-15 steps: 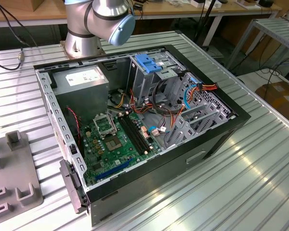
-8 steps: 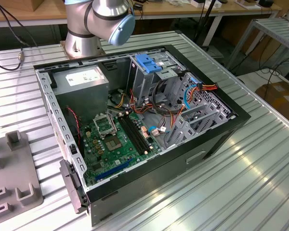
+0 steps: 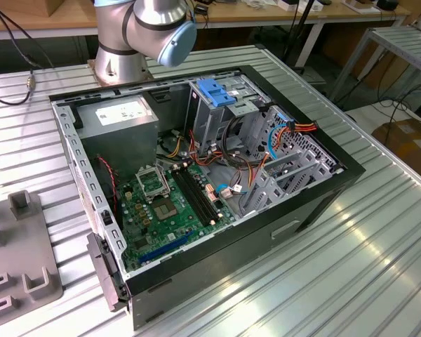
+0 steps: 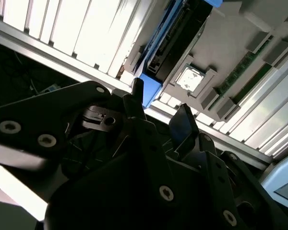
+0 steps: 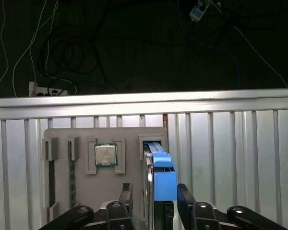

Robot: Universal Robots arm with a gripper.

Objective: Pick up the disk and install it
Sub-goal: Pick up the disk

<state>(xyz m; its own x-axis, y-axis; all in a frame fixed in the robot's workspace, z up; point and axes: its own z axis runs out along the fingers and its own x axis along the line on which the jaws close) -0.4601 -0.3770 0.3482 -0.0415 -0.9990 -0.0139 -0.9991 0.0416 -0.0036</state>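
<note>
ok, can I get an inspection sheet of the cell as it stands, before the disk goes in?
Surface: slatted metal table, carrying the open computer case and a grey fixture tray.
Job's things: disk stands on edge in a tray slot, not yet lifted.
Clutter: processor chip and memory sticks sit in other tray slots.
Grippers: gripper open, one finger on either side of the disk; contact cannot be told.
Cables: wires bundled inside the case; loose cables on the floor past the table edge.
Surroundings: workbench, cardboard box.

Open computer case (image 3: 231, 254), green motherboard (image 3: 161, 217), grey power-supply box (image 3: 119, 116), grey holder tray (image 5: 105, 187)
</note>
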